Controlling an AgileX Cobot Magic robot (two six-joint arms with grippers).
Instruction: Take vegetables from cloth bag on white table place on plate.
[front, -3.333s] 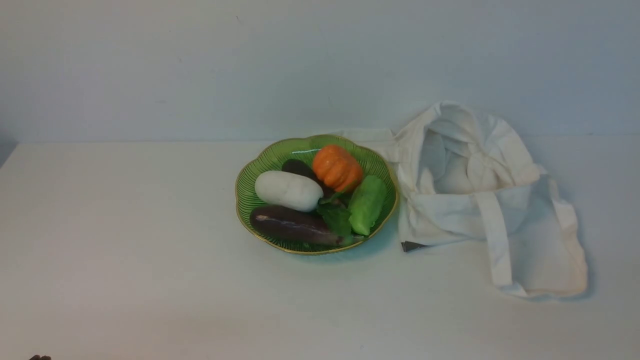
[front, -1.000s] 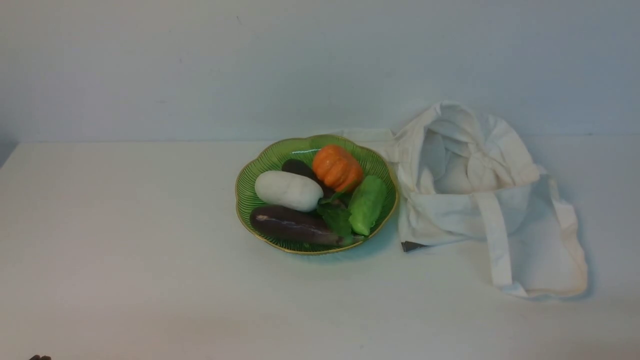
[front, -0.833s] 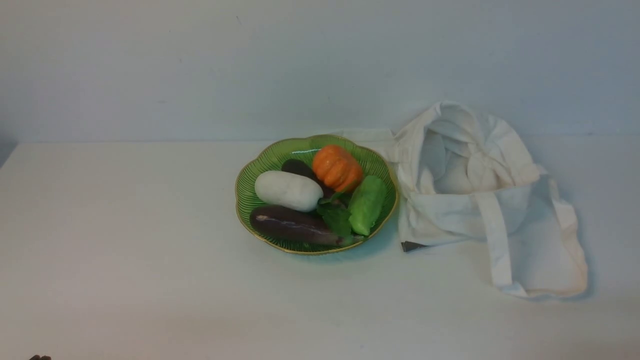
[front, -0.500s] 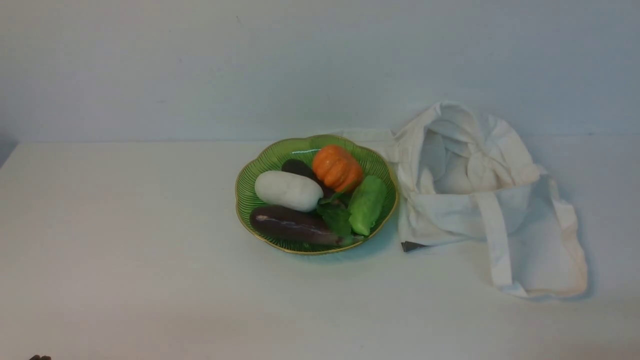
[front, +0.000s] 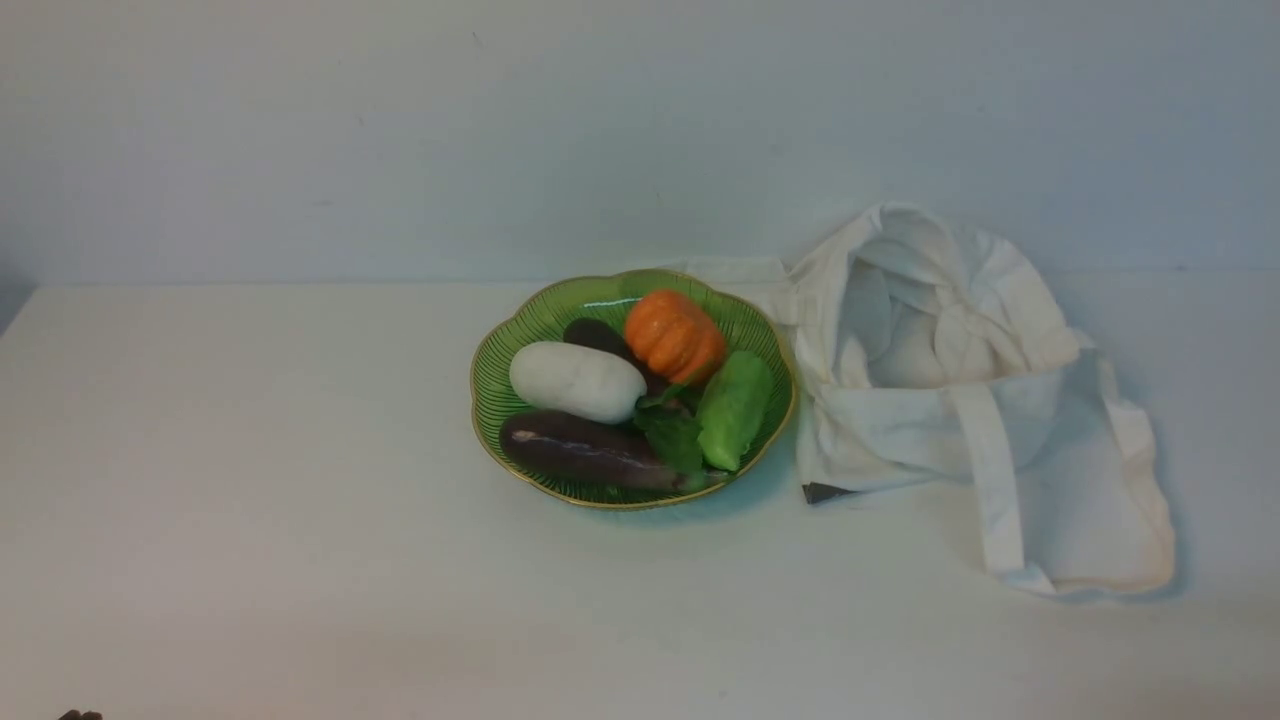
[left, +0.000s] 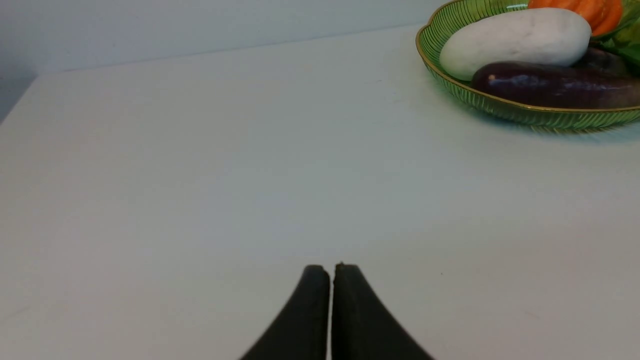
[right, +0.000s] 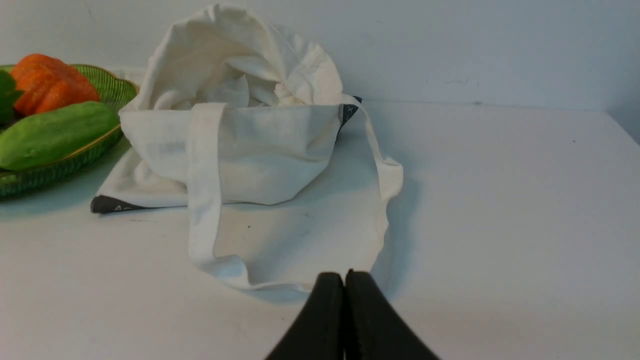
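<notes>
Front view: the plate (front: 492, 352) is seen at the centre of the white table (front: 250, 500), and several vegetables are carried on it. The white radish (front: 577, 381) lies at the plate's 9 o'clock side, a dark eggplant (front: 585, 451) at 6 o'clock, an orange pumpkin (front: 675, 336) at 12 o'clock and a green cucumber (front: 735, 408) at 3 o'clock. The cloth bag (front: 960, 400) lies slumped at 3 o'clock from the plate, its edge touching or just beside the rim, its mouth open toward the camera. A pale rounded shape can be made out inside the mouth; whether it is another vegetable or a fold of cloth cannot be told.

In the wrist views, the left gripper (left: 330, 272) is seen clenched with nothing held, low over bare table and well apart from the plate. The right gripper (right: 344, 278) is likewise clenched and empty, near the bag's strap loop (right: 202, 200).

The task is judged to be finished or nearly so. If the bag is to be checked, the right jaws should be opened first and the mouth entered from above, clear of the strap, so that cloth is not pinched. The soft fabric is likely to drag toward the plate if caught, and the piled vegetables could be rolled off.
</notes>
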